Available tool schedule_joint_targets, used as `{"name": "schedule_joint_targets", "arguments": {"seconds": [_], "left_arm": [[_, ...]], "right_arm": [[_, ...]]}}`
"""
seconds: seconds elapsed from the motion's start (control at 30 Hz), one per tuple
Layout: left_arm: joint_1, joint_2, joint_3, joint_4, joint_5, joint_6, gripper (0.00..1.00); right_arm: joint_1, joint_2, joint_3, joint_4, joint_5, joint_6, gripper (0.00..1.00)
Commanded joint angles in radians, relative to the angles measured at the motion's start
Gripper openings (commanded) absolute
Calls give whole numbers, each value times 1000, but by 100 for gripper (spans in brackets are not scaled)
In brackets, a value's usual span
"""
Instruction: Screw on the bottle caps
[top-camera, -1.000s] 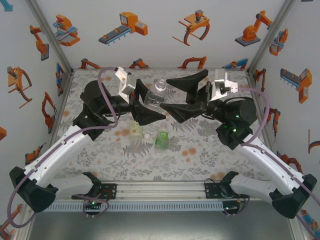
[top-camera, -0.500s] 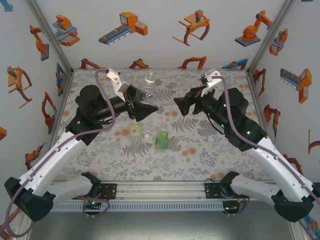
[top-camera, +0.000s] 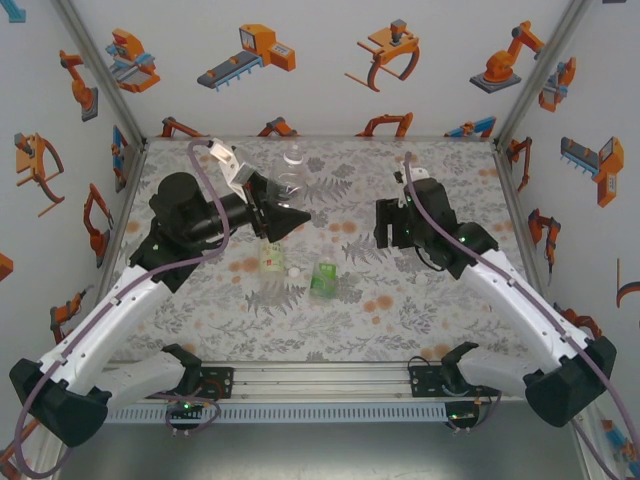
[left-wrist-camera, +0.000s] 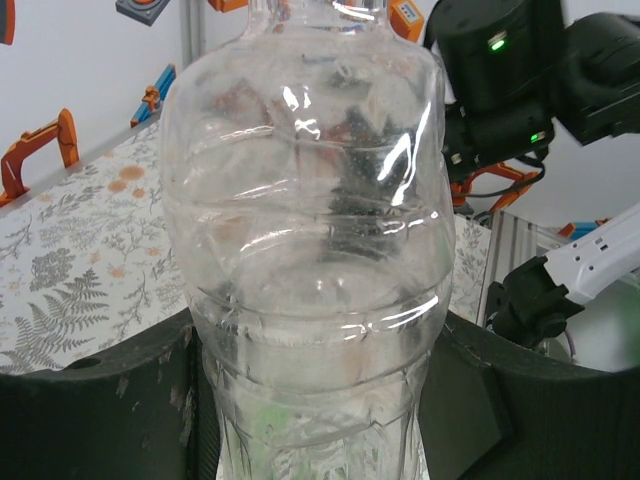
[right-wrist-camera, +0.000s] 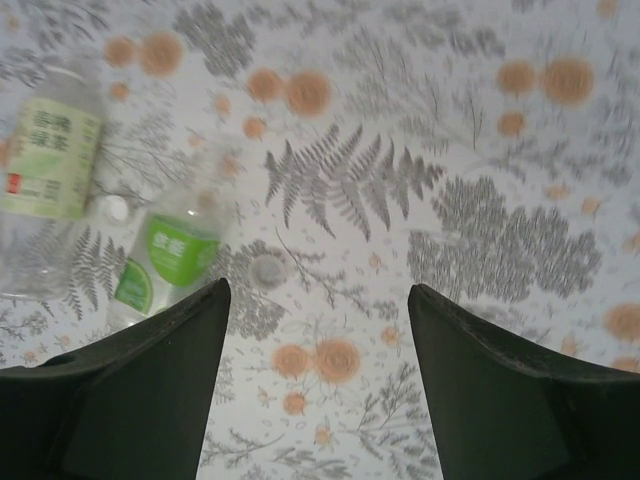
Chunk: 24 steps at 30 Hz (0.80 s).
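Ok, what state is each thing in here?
unlabelled bottle: gripped around its body.
left gripper: shut on the unlabelled bottle.
right gripper: open, empty.
yellow-label bottle: on the table, free.
green-label bottle: on the table, free.
white cap: loose on the table.
pale cap: loose on the table.

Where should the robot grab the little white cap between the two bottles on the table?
I'd pinch the white cap across its round rim, coming straight down from above: it's low on the table, and the yellow-label bottle and green-label bottle crowd its sides.
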Motion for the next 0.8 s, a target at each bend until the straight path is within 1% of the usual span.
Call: {"name": "schedule_joint_targets", "arguments": {"seconds": [0.0,0.13,0.23,0.33,0.43,0.57,0.77], "left_arm": [[5,-20,-2,-23,-17,-12,0],[8,-14,11,-75,-51,-11,0],[15,1,46,-145,-76,-10,0],[21,12,64,-181,-70,1,0],[20,8,57,-168,-65,7,0],[20,7,43,-148,-67,2,0],[21,12,54,-151,-49,5,0]], "right_arm": [[-69,14,-51,-51,-59,135,64],[-220,31,-121,-71,-149,189,60],[-324,45,-171,-77,-212,183,59],[-394,59,-206,-80,-229,150,58],[-427,74,-228,-80,-204,132,57],[-448,120,-236,-80,-160,126,55],[-453,179,-251,-36,-164,79,56]]}}
